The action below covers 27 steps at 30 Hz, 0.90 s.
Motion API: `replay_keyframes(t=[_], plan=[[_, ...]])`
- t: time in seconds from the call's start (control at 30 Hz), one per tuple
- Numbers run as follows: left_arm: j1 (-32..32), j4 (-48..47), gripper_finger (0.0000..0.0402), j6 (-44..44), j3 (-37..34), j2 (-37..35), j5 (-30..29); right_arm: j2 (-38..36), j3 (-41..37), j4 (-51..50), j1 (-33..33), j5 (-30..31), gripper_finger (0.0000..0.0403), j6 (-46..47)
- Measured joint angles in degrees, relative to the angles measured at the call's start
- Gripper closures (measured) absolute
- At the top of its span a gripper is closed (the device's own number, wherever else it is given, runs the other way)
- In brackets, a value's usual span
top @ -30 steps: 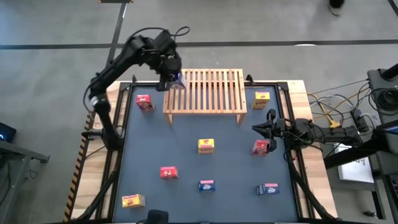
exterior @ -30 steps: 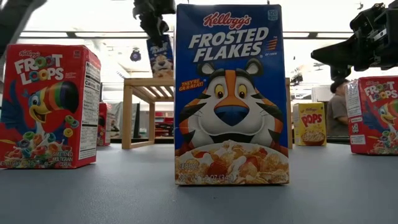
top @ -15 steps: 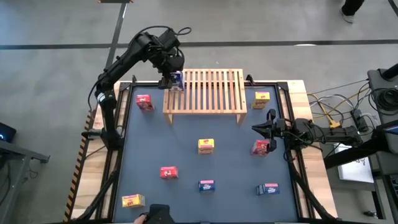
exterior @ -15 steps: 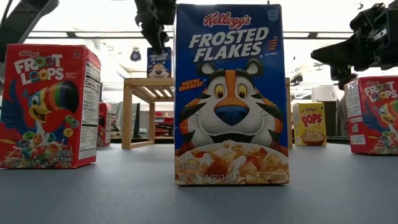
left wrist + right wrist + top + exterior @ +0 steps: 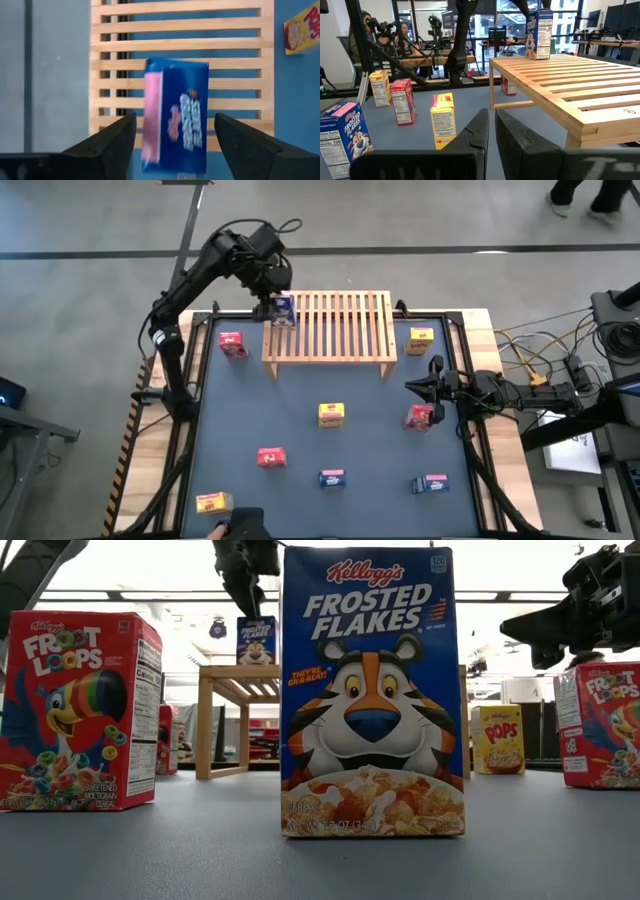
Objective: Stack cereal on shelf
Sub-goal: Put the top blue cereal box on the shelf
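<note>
A blue cereal box [image 5: 283, 310] stands upright on the far left corner of the light wood shelf [image 5: 335, 340], on its slatted top. It also shows as the blue box [image 5: 256, 640] in the low view. My left gripper [image 5: 270, 295] hovers just above it, open. In the left wrist view the fingers stand on either side of the blue box [image 5: 185, 100] with a gap on each side. My right gripper [image 5: 412, 388] is shut and waits in the air near the table's right edge, above a red box [image 5: 420, 417].
Loose boxes stand on the blue table top: red [image 5: 232, 345], yellow [image 5: 421, 339], yellow [image 5: 331, 414], red, red [image 5: 271, 458], blue [image 5: 332, 478], blue [image 5: 431, 483], yellow [image 5: 213, 502]. The other shelf slats [image 5: 235, 45] are bare. People show in the room beyond [image 5: 400, 35].
The blue box hung tilted under my left gripper a second ago. It has come down and now stands upright on the shelf's far left corner. My left gripper has stayed over that corner, shifting slightly toward the far edge.
</note>
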Motion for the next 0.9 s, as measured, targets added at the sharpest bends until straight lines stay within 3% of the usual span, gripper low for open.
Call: replay_keyframes(t=[0.33,0.47,0.6,0.73,0.9], plan=[[1.09,0.08,0.0148,-3.79,-0.61,-6.95,4.10,0.00,0.00,0.02,0.01,0.00,0.0380,0.00],[2.45,0.26,0.0147,-5.85,-5.32,-12.87,8.14,0.00,0.00,0.02,-0.01,0.00,0.0380,0.00],[3.62,6.16,0.0147,-8.08,-18.55,-22.11,11.16,0.00,0.00,0.02,-0.01,0.00,0.0380,0.00],[3.92,22.22,0.0147,-10.34,-37.58,-33.99,14.48,0.00,0.00,0.02,0.01,0.00,0.0380,0.00],[4.13,47.38,0.0147,-14.47,-58.71,-46.77,14.43,0.00,0.00,0.02,0.01,0.00,0.0380,0.00]])
